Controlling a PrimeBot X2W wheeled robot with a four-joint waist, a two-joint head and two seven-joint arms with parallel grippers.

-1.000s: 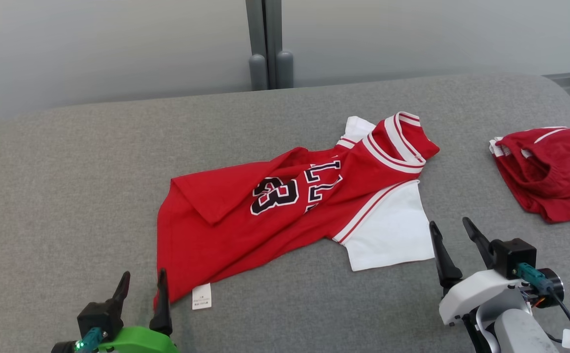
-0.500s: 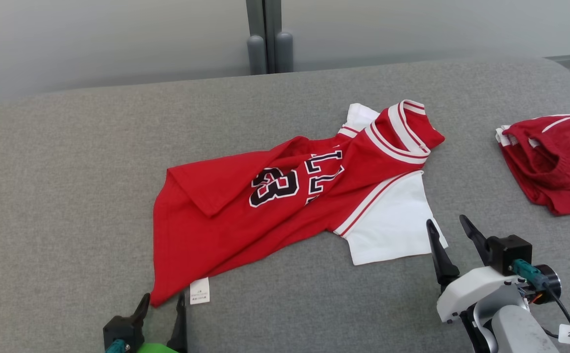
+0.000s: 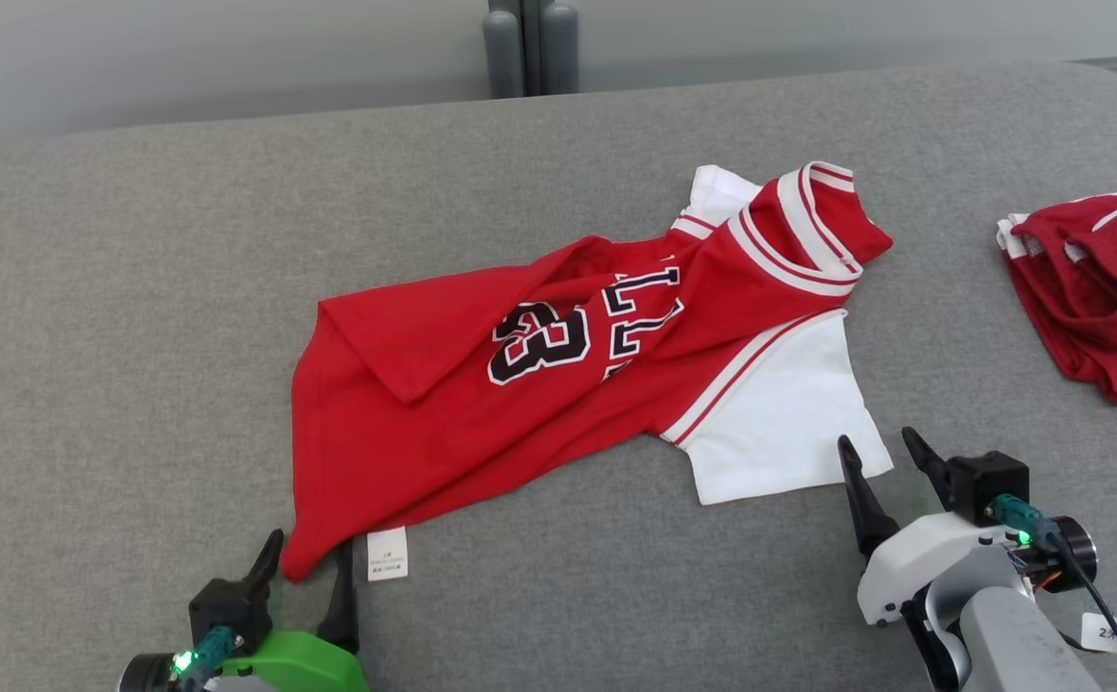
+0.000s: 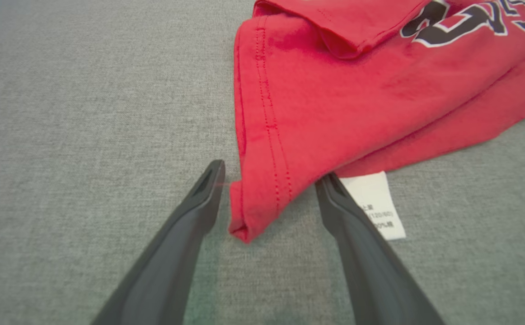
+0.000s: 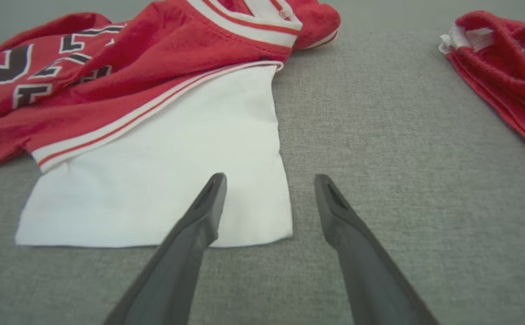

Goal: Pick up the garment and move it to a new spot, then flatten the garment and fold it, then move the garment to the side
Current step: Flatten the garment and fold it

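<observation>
Grey woven cloth surface (image 3: 136,288) is taking up most of the head view, its far edge curving down at the rt. Behind it a pale wall (image 3: 232,48) is running across, w/ 2 grey rounded posts (image 3: 520,38) standing side by side at the top centre.

Garments: 2. The red jersey (image 3: 443,432) is lying rumpled in the middle of the surface, one flap doubled over near its left end, black-and-white numerals facing up, striped collar toward the far rt. Its white sleeve (image 3: 780,423) is lying flat on the near-rt side; a 2nd white bit is peeking out behind the collar. A red bundle (image 3: 1106,298) w/ white trim is sitting at the rt edge, well apart from the jersey.

Grippers: 2, both w/ jaws standing wide, neither clamping anything. The left gripper (image 3: 310,543) is straddling the jersey's near-left hem corner; in the left wrist view the corner is lying between the 2 fingers. The right gripper (image 3: 876,437) is straddling the sleeve's near-rt corner: one finger over white cloth, the other over bare grey.

Smallest: 1 white care label (image 3: 387,555) is sticking out from under the hem, just beside the left gripper.
</observation>
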